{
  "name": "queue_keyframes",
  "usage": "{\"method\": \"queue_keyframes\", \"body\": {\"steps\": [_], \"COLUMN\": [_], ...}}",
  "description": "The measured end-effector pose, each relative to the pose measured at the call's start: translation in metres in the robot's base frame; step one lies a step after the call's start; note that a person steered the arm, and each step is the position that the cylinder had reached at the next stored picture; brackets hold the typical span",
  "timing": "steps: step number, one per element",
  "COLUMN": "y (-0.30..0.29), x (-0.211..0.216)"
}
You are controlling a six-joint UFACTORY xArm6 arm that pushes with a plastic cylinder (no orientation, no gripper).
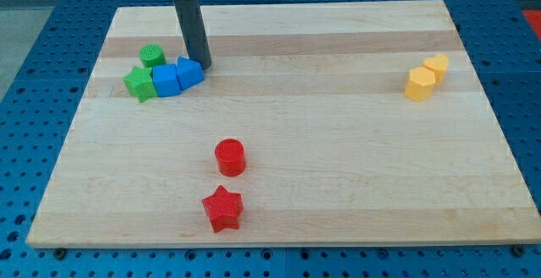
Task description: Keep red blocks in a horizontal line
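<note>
A red cylinder stands on the wooden board below the middle, left of centre. A red star lies just below it, near the view's bottom edge. The two red blocks sit one above the other, slightly apart. My tip is far from them at the view's upper left, touching the right side of a blue triangular block.
The blue triangular block presses against a blue cube, which sits beside a green star and a green cylinder. Two yellow blocks stand together at the view's right.
</note>
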State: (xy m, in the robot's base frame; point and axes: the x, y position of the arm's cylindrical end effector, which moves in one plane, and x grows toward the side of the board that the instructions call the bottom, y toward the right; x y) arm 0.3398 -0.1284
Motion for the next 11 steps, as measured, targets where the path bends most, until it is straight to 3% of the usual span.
{"method": "queue_keyframes", "body": {"steps": [1,2,4,6,11], "y": [-0.001,-0.004,-0.001,0.039,0.045], "x": [0.002,0.04,0.076,0.13,0.198]}}
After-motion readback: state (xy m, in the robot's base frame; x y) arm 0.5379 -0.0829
